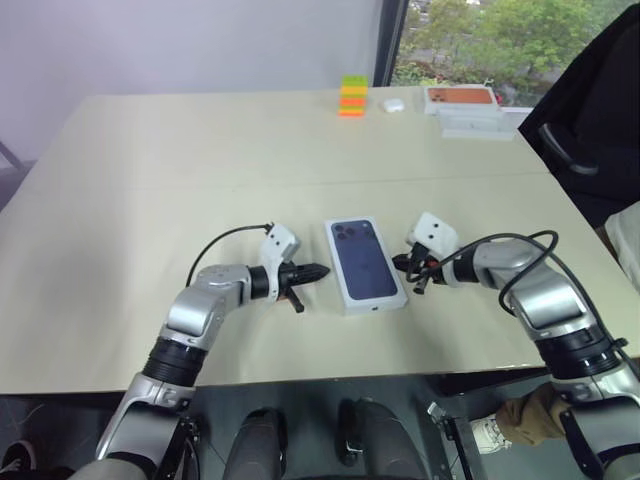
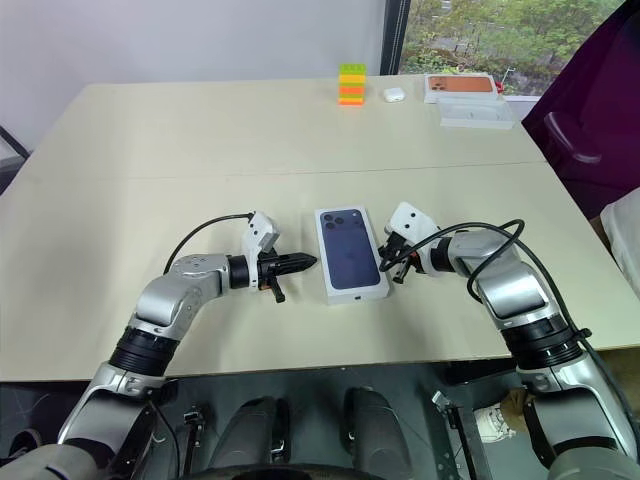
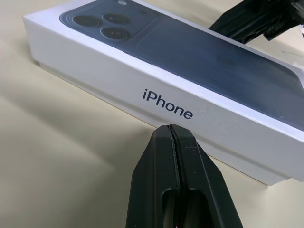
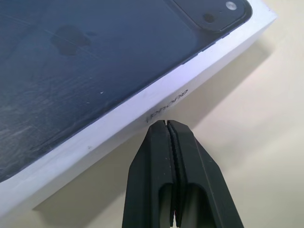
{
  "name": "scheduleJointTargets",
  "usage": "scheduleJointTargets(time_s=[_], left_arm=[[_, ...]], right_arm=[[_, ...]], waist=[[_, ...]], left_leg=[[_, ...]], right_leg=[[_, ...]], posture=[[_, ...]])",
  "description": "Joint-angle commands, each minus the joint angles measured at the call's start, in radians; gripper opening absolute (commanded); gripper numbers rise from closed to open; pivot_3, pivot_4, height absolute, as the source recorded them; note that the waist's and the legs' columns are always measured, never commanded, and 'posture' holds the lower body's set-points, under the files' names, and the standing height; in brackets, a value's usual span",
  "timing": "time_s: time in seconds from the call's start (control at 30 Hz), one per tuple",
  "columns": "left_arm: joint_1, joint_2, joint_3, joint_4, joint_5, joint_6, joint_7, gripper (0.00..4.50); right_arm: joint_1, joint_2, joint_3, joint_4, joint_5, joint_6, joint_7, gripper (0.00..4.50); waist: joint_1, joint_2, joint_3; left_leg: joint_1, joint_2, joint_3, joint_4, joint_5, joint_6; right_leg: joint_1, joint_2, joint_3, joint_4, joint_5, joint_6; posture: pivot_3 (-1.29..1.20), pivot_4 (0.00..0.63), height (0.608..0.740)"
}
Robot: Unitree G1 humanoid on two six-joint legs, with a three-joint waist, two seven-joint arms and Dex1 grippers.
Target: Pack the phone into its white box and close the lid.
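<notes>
Left wrist view has the left gripper (image 3: 172, 129) with its two black fingers pressed together, holding nothing, tips just short of the long side wall of the lid (image 3: 199, 71), by the printed word "iPhone". Along the lower edge a thin strip of the white box (image 3: 237, 159) shows under the lid, so the lid sits on it. At the upper right of that frame the right gripper's dark fingers reach the far side. Right wrist view shows the right gripper (image 4: 167, 124) likewise closed and empty, tips close to the opposite side wall. From the head views, the closed box lies in the lower middle of the table (image 1: 150, 160), between both grippers. At the top of the frame stand a stack of coloured blocks (image 1: 352, 96), a small white case (image 1: 392, 104) and other boxes (image 1: 470, 108).
</notes>
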Motion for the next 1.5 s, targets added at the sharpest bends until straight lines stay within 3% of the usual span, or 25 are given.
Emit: scheduleJointTargets(time_s=[0.03,0.27,0.43,0.67,1.07,1.33,1.43,1.5], left_arm=[[-0.069,0.0,0.082,-0.044,-0.055,0.003,0.014,0.0],[-0.217,-0.077,0.092,0.164,0.017,-0.139,0.081,0.0],[-0.251,-0.124,0.025,0.28,0.06,-0.196,0.022,0.0],[-0.16,-0.063,-0.075,0.171,0.059,-0.104,-0.124,0.0],[-0.005,0.054,-0.077,-0.026,0.009,-0.068,-0.24,0.0],[-0.034,0.056,0.017,-0.024,-0.016,-0.085,-0.166,0.0],[-0.061,0.132,0.109,-0.032,-0.096,0.012,-0.193,0.0],[-0.071,0.171,0.145,-0.022,-0.12,0.03,-0.2,0.0]], right_arm=[[-0.088,0.042,-0.109,0.052,0.027,-0.04,-0.075,0.06],[-0.183,0.14,-0.104,0.149,0.013,-0.112,-0.133,0.06],[-0.19,0.206,-0.053,0.187,-0.027,-0.145,-0.171,0.06],[-0.033,0.105,0.024,0.007,0.001,-0.06,-0.014,0.06],[0.116,-0.082,-0.006,-0.243,0.174,0.1,0.183,0.06],[0.028,0.039,-0.104,-0.092,0.157,-0.005,0.016,0.06],[0.01,0.072,-0.175,-0.066,0.222,-0.01,0.004,0.06],[0.008,0.082,-0.216,-0.07,0.277,0.009,0.024,0.58]], waist=[[-0.001,0.0,0.0],[0.004,0.0,0.0],[0.001,0.0,0.0],[0.0,0.0,0.0],[0.002,0.0,-0.001],[-0.001,0.0,-0.001],[-0.001,0.0,0.0],[-0.001,0.0,0.0]], left_leg=[[0.0,0.0,0.0,0.0,0.0,0.0],[0.0,0.0,0.0,0.0,0.001,-0.001],[0.0,0.0,0.002,0.0,0.001,-0.001],[0.0,0.0,0.001,0.0,0.001,-0.001],[0.002,0.0,-0.001,0.0,0.001,-0.001],[0.002,0.0,-0.001,0.0,0.001,-0.001],[0.001,0.0,-0.001,0.0,0.001,-0.001],[0.001,0.001,-0.001,-0.001,0.001,-0.001]], right_leg=[[0.0,0.0,0.0,0.0,0.0,0.0],[0.001,0.0,0.0,0.0,0.0,0.0],[0.0,0.0,-0.001,-0.001,0.0,0.0],[0.0,0.0,-0.001,0.0,0.0,0.0],[0.003,0.0,0.0,0.0,0.0,0.0],[0.002,0.0,0.0,0.0,0.0,0.0],[0.001,0.001,0.0,0.0,0.0,0.0],[0.001,0.001,0.0,0.0,0.0,0.0]], posture=[[0.0,0.15,0.74],[0.0,0.15,0.74],[0.0,0.15,0.74],[0.0,0.15,0.74],[0.0,0.15,0.74],[0.0,0.15,0.74],[0.0,0.15,0.74],[0.0,0.15,0.74]])
